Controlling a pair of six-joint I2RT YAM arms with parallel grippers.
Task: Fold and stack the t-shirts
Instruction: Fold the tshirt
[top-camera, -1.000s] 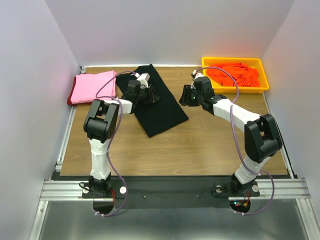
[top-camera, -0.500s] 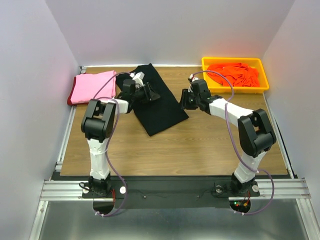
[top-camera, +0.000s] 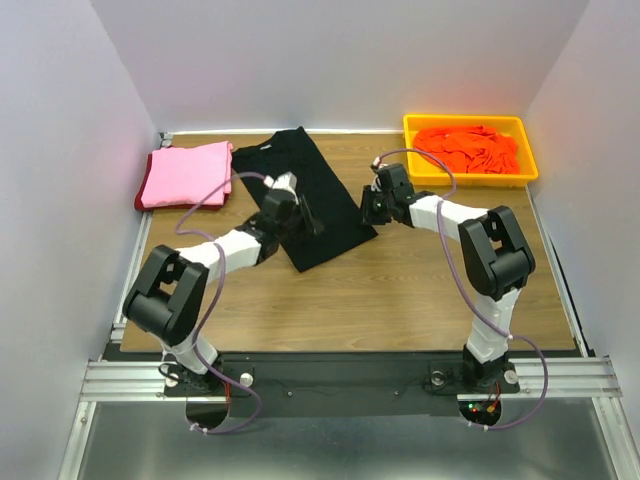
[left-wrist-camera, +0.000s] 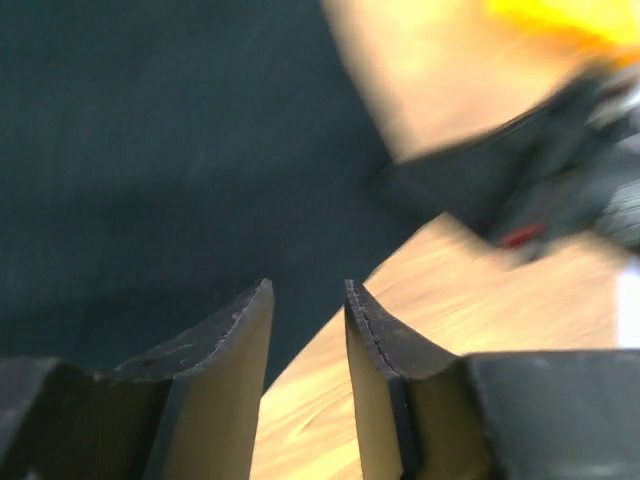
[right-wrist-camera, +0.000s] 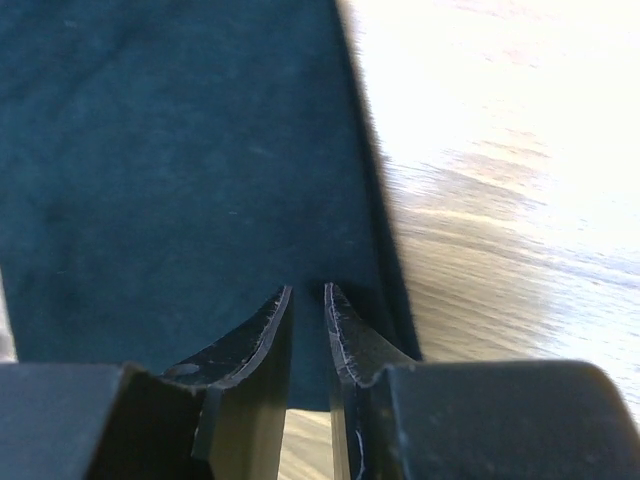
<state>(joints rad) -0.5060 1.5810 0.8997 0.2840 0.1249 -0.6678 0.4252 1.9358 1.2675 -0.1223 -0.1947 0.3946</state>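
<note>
The black t-shirt (top-camera: 312, 190) lay flat near the bench's (top-camera: 400, 290) far edge. The left end effector (left-wrist-camera: 308, 292) gaped empty. The right end effector (right-wrist-camera: 308, 292) was nearly clenched at the cloth's edge — grip uncertain — so a shallow pinch might slip and skew the fold.

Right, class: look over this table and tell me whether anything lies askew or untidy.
The black t-shirt lies slanted across the table, not square to its edges. The orange shirts sit in a crumpled heap in the yellow tray. The pink shirt at the left looks neatly folded.
</note>
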